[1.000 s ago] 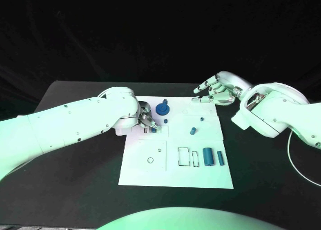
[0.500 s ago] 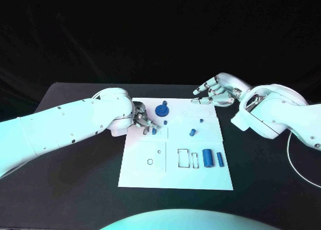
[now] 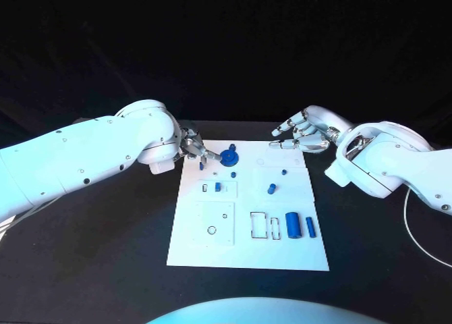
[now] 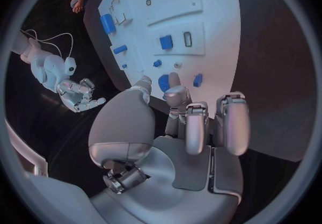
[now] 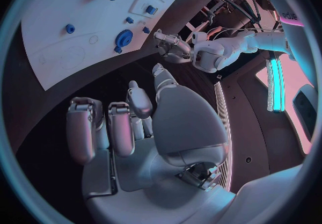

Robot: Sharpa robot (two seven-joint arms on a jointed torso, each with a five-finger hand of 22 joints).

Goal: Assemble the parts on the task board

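Hands first: your left hand [image 3: 194, 150] hangs over the far left corner of the task board [image 3: 226, 250], its fingers [image 4: 231, 122] slightly bent and a little apart, holding nothing. Its fingertips are close to the blue gear [image 3: 229, 157], and you cannot tell if they touch it. Your right hand [image 3: 304, 131] floats at the far right corner of the board, just off its edge, fingers [image 5: 83, 127] curled loosely and apart, with nothing in them.

You can see the white board lying flat in the middle of the black table [image 3: 100, 270]. Near the gear a small blue block [image 3: 218, 187] sits in the left part of the board. A small blue peg [image 3: 272, 186] stands right of the block. Closer to you, a fat blue cylinder [image 3: 293, 223] and a thin blue bar [image 3: 309, 226] lie side by side near the board's right edge, beside some black outlines
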